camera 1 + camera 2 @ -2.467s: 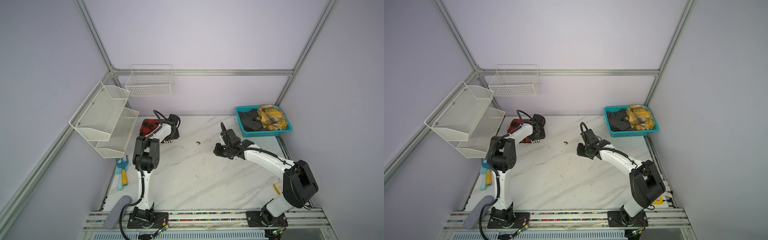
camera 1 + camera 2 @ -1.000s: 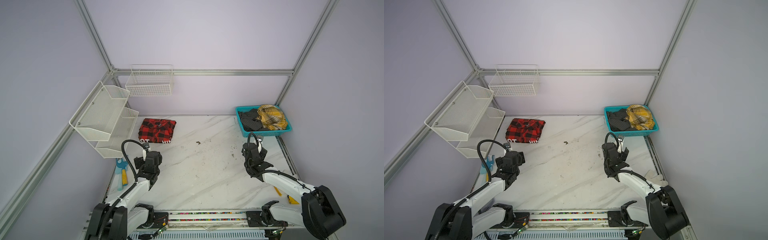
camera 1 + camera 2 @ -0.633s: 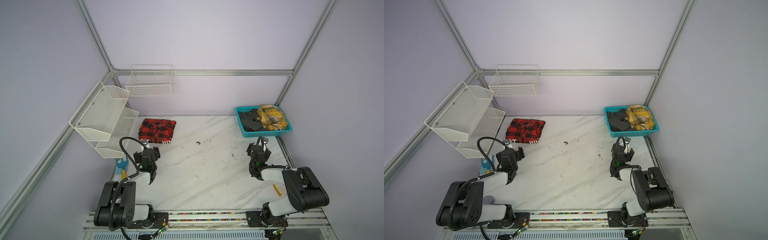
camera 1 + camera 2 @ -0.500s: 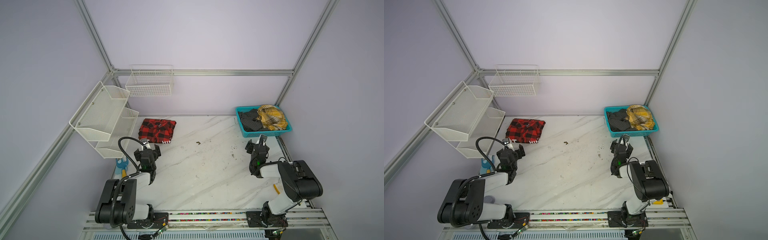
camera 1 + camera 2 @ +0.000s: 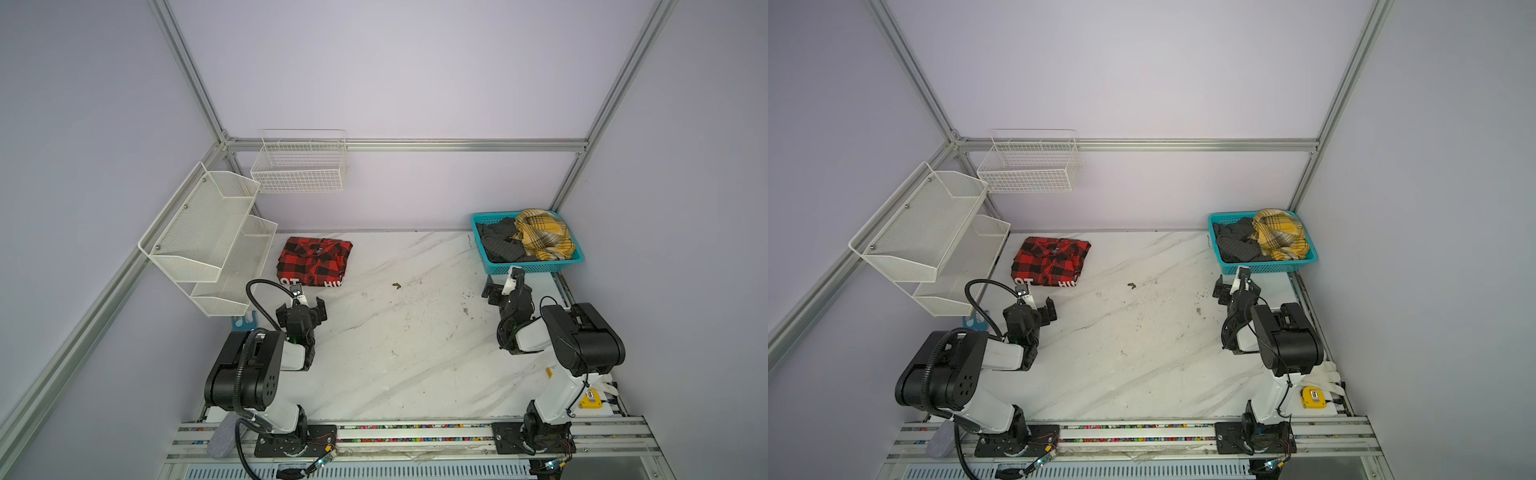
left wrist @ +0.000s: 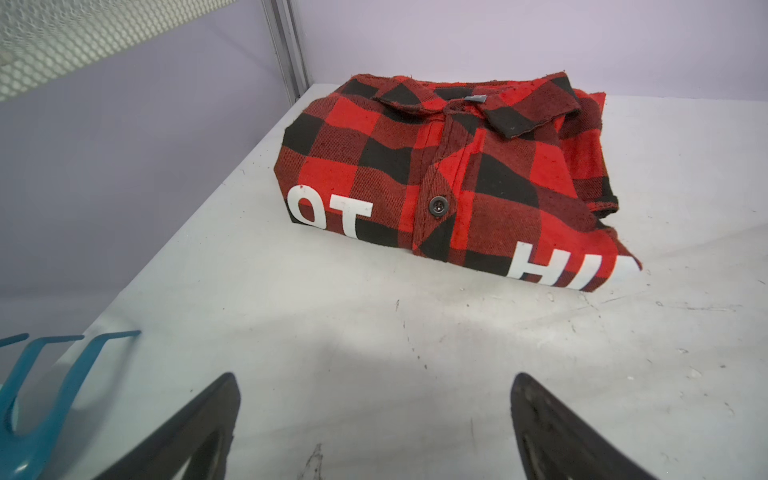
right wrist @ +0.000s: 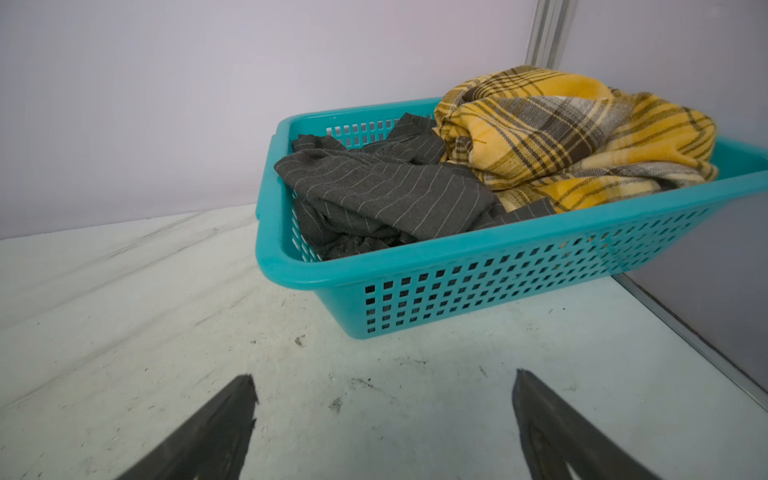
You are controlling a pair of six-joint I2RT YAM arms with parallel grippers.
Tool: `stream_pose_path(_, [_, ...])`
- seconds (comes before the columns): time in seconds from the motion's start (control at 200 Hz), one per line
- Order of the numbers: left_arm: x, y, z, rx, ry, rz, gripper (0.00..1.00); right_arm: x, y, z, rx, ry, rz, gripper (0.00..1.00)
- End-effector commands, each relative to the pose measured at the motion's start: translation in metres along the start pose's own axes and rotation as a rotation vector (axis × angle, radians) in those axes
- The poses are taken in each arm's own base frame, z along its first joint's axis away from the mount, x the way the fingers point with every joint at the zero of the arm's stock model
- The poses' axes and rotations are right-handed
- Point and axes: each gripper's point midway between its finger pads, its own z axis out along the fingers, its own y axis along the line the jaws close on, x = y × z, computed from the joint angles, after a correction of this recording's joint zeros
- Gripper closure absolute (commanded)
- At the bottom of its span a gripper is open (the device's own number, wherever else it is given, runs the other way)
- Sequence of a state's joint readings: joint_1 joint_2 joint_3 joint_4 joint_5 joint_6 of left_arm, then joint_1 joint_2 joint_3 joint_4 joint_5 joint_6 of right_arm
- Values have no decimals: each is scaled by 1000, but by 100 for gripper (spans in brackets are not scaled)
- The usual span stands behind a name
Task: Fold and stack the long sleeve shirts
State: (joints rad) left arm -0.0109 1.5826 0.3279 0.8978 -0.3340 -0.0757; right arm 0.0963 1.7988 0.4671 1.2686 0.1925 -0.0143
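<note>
Left claw point(image 6: 374, 382): we see its jaws spread wide, released and holding nothing. It sits low over the desk point(image 5: 395, 353), pointed at the red shirt and well short of touching it.
Right claw point(image 7: 384, 378): we find it equally wide apart and empty, low over the desk, facing the basket and clear of its wall.
Red-and-black check shirt point(image 6: 436, 166): folded with the collar on top, it lies at the desk's far left, near the white mesh shelf point(image 5: 199, 237). White block letters run along its near edge.
Teal basket point(image 7: 457, 253): it stands in the desk's far right corner.
Mustard plaid shirt point(image 7: 573, 129): we see it crumpled in the basket, rising above the rim.
Dark grey pinstriped shirt point(image 7: 382, 187): crumpled in the basket beside the plaid one.
</note>
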Motion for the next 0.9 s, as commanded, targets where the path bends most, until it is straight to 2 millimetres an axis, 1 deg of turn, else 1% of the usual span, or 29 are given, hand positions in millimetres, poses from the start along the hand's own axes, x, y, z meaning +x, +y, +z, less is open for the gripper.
stream_pose_path(0.0, [-38,-4,3,14,-115,-7,0,-22,1,-2,-10,-77,-11,3])
stream_pose_path(0.685, [-38,-4,3,14,-115,-7,0,-21,1,-1,-12,-74,-11,3])
stream_pose_path(0.8, [-38,-5,3,14,-112,-5,0,-17,5,4,-29,-50,3,3])
stream_pose_path(0.895, [-38,-5,3,15,-112,-5,0,-17,5,4,-29,-51,1,3])
